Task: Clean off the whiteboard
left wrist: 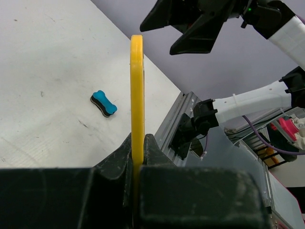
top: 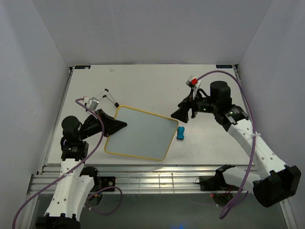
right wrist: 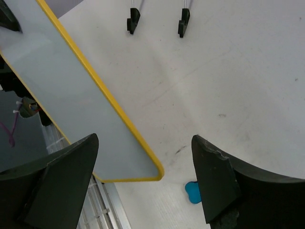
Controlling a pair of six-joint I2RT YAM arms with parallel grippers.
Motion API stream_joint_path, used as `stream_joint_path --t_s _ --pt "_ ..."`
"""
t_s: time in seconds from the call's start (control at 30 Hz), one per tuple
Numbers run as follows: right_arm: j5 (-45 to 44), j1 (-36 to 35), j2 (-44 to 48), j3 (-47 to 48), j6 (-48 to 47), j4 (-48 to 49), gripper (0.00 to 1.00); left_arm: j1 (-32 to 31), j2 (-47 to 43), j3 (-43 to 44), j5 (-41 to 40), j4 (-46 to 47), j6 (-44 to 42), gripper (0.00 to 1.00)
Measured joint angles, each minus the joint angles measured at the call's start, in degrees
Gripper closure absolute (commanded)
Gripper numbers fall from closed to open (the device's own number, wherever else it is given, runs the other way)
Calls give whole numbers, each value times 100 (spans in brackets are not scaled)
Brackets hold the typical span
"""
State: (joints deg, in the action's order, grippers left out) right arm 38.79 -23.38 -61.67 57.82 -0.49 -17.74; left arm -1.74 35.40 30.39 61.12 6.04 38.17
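- While clamped like that on the left, any chance of a decent wipe? Asking with left gripper (top: 119, 125) clenched on the whiteboard (top: 140, 132) by its left yellow rim, board mid-table between both arms, turned a bit. Can't tell whether lying flat or tipped up.

- Looks fine tbh. From the left wrist cam, rim squeezed edge-on right in the grip, so no slipping if kept tight. Can't spot any writing on the face from the top cam, fwiw. Moving right: eraser (top: 180, 133) lying on the table (top: 143, 81) just beside the board's right edge, apart from it as far as visible. Then right gripper (top: 180, 113) hanging above, spread wide, nothing held.

- So grab first, then wipe?

- Yep, but the step in hand is the right gripper closing on the board's right edge. After that, drop straight down, straddle the eraser's narrow waist, close on the blue top and leave the dark underside free. Then press flat, not on an edge. Keep strokes long and overlapping, with light pressure, to avoid twisting the board in the left grip. Ease off near the corners. Also steer clear of the wire stand (top: 108, 94) at the back left.
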Motion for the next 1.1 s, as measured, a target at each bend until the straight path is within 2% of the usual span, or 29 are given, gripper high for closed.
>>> stream_joint_path --t_s 0.13,0.3,0.47,0.57,0.6,0.67,0.7,0.73,0.87,1.1 --pt "452 2 -463 422 -348 -234 16 0 13 -79 109 282 229 100" --pt "942 2 -457 192 -632 -608 18 0 20 -90 238 509 481 100" --pt "1604 0 -487 -66 -879 -859 25 0 72 -160 376 876 752 100" --pt "1700 2 -527 -66 -929 -892 40 0 116 -205 442 1023 887 100" --pt "1718 2 -540 -66 -944 -901 53 0 131 -216 452 1080 927 100" --pt "1805 2 -575 -68 -986 -905 71 0 155 -238 492 1189 1003 100" --pt "1856 7 -597 -74 -1003 -901 86 0 164 -247 533 1235 1051 100" --pt "1928 20 -616 -101 -1051 -885 89 -4 170 -258 562 1274 1080 100" --pt "2483 81 -632 -188 -1196 -979 92 35 238 -289 778 1381 1123 100" --pt "2522 98 -623 -192 -1224 -981 92 37 251 -352 754 1547 1360 100"
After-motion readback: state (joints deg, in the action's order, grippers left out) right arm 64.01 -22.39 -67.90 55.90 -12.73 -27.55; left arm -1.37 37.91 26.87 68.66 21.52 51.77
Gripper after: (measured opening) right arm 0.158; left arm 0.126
